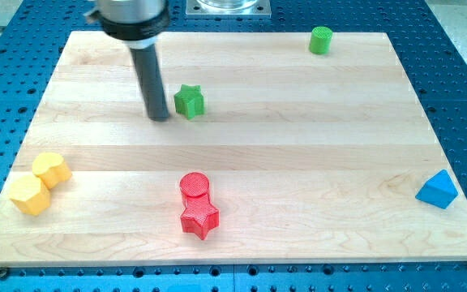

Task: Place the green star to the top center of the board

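Note:
The green star (pixel 190 101) lies on the wooden board (pixel 298 146), left of the middle and in its upper half. My tip (pixel 160 118) rests on the board just left of the star, very close to its left side and slightly lower; I cannot tell if it touches. The dark rod rises from the tip to the arm's head at the view's top left.
A green cylinder (pixel 321 40) stands near the top edge, right of centre. A red cylinder (pixel 194 186) and a red star (pixel 199 218) touch at bottom centre. Two yellow blocks (pixel 52 169) (pixel 28 195) sit at the lower left. A blue triangle (pixel 437 190) sits at the right edge.

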`<state>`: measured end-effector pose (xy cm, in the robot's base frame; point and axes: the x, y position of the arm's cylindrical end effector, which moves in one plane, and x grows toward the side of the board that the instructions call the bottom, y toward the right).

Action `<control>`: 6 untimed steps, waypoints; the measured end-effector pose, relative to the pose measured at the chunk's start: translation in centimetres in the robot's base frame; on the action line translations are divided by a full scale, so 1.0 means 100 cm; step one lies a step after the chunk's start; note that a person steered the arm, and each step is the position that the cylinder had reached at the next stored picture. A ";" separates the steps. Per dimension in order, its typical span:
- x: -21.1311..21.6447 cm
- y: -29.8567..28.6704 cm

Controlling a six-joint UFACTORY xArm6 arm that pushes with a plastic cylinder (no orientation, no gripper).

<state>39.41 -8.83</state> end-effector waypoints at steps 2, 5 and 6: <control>-0.018 0.105; -0.111 0.155; -0.151 0.133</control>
